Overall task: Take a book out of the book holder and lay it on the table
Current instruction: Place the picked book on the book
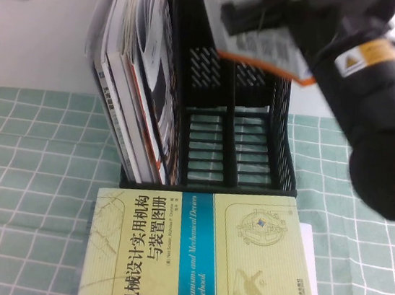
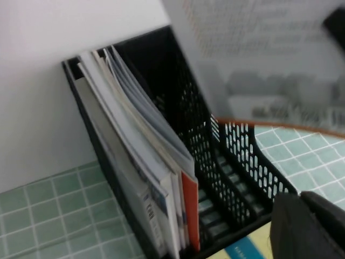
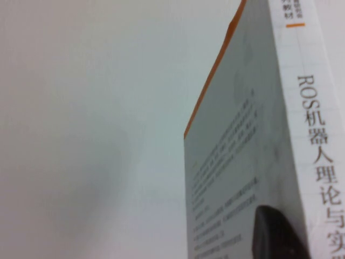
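Note:
My right gripper [image 1: 247, 16] is shut on the book [image 1: 265, 51], a grey-and-white paperback with an orange edge, and holds it tilted in the air above the black book holder [image 1: 252, 176]. In the right wrist view one finger [image 3: 280, 232] presses on the book's grey back cover [image 3: 237, 162], beside the "ROS" spine; the other finger is hidden. The left wrist view shows the lifted book [image 2: 259, 59] over the book holder [image 2: 237, 156]. My left gripper [image 2: 310, 226] is shut and empty, left of the holder, high over the table [image 1: 27, 169].
Thin magazines [image 1: 134, 74] fill the holder's left compartment; the right compartments stand open. A yellow-and-blue sourcebook [image 1: 197, 264] lies flat on the table in front of the holder. A white wall is behind. Green checked cloth lies bare left and right.

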Robot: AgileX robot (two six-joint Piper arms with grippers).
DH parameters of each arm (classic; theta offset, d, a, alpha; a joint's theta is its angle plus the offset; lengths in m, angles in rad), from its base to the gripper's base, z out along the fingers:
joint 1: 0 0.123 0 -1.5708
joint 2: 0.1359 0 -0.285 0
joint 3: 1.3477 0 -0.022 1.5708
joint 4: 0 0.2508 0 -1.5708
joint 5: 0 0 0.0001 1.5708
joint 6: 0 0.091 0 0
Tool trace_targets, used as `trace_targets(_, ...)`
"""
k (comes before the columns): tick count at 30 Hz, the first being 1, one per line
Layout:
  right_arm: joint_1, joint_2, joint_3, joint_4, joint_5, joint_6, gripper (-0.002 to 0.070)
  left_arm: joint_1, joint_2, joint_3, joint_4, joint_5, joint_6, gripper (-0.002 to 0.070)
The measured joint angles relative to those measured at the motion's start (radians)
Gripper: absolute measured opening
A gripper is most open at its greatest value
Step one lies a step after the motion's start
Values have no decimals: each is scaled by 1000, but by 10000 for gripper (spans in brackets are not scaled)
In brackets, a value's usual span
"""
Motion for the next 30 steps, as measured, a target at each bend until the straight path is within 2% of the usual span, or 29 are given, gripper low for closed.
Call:
trace_targets(7, 2, -120, -93, -204, 252, -9, 163, 0, -145, 106, 67, -9, -58, -3)
trace_targets(13, 6, -203, -101, -545, 563, 99, 163, 0, -375, 366, 69, -147, -177, -3)
trace_targets(17, 28, -235, -101, -880, 712, 353, 163, 0, -522, 591, 69, -250, -239, -3)
trace_targets(21, 59, -260, -101, -1277, 732, 667, 163, 0, -646, 776, 69, -356, -294, -3)
trace_targets(26, 68, -264, -103, -1848, 580, 1168, 163, 0, -759, 906, 69, -401, -318, -3)
trace_targets(30, 77, -251, -87, -2012, 412, 1282, 163, 0, -809, 938, 69, -401, -320, -3)
